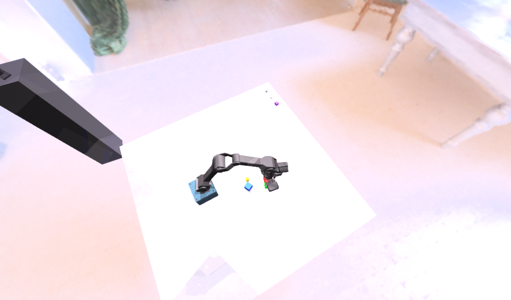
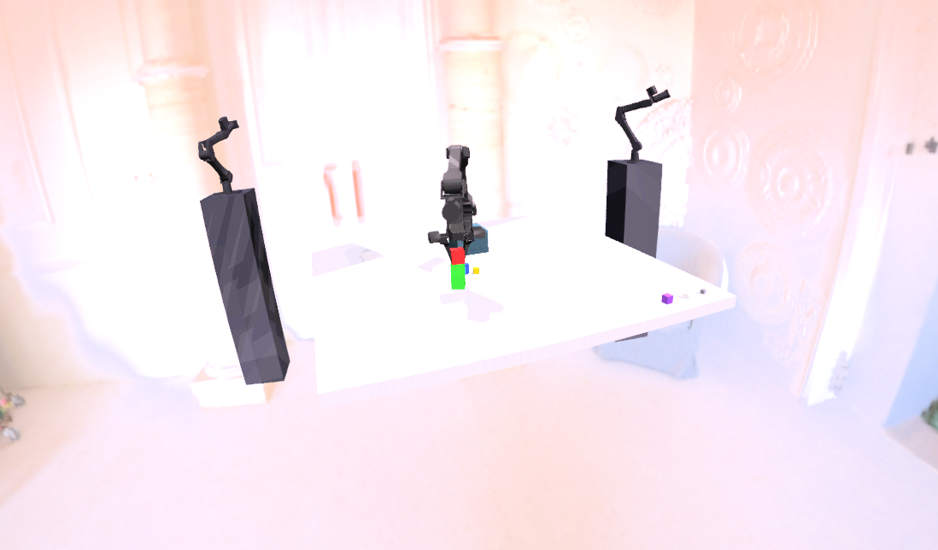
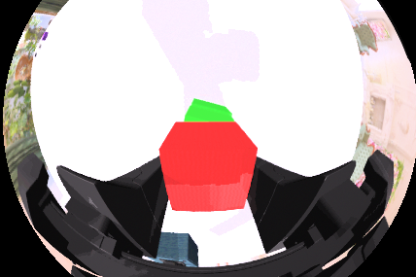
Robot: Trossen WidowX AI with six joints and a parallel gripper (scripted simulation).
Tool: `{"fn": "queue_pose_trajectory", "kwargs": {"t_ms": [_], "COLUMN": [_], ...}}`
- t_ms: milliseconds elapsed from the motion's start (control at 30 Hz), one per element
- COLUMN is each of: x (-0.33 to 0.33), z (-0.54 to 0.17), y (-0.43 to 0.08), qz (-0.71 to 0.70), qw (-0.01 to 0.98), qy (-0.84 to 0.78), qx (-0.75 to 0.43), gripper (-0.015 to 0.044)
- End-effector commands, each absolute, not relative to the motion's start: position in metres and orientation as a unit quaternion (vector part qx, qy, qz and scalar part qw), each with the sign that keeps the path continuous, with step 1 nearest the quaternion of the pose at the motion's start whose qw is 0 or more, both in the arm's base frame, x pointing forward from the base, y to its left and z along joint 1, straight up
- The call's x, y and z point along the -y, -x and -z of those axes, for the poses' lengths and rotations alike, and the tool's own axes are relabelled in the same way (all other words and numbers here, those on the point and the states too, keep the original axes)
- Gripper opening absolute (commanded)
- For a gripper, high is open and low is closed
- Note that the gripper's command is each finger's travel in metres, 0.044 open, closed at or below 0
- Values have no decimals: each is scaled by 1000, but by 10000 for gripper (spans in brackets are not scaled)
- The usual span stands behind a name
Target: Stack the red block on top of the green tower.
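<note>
The red block [image 1: 265, 180] [image 2: 457, 256] [image 3: 209, 163] sits directly over the green tower [image 1: 265, 186] [image 2: 457, 277] [image 3: 208, 112], with no gap showing between them in the exterior view. The tower stands upright on the table. My gripper [image 3: 206, 155] is shut on the red block, with a black finger against each side of it in the wrist view. The tower is turned a little relative to the red block in the wrist view, and most of it is hidden beneath the block there. In the top view the gripper covers part of both.
A blue block [image 1: 248, 186] [image 2: 466, 269] and a small yellow block [image 1: 246, 179] [image 2: 476, 270] lie between the tower and the arm's base [image 1: 203, 192]. A purple block [image 1: 276, 103] [image 2: 666, 298] and two tiny cubes lie near a far corner of the white table [image 1: 305, 208] [image 2: 390, 342].
</note>
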State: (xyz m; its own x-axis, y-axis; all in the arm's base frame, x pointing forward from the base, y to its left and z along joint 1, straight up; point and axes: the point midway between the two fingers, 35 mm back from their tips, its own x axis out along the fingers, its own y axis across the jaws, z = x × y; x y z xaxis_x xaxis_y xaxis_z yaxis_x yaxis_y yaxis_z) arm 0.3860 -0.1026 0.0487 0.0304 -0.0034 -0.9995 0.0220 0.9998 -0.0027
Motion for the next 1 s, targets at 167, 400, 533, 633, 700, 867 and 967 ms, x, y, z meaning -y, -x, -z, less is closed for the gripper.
{"fn": "queue_pose_trajectory", "kwargs": {"t_ms": [167,400,533,633,700,867,967], "x": [103,103,103,103,103,103,103], "z": [-48,-48,-48,-48,-48,-48,-48], "y": [-386,-386,-386,-386,-386,-386,-386], "qz": [9,9,9,9,9,9,9], "qw": [718,718,718,718,718,718,718], "qy": [-7,-7,-7,-7,-7,-7,-7], "qx": [-696,-696,-696,-696,-696,-696,-696], "gripper": [210,394,440,440,440,440,440]}}
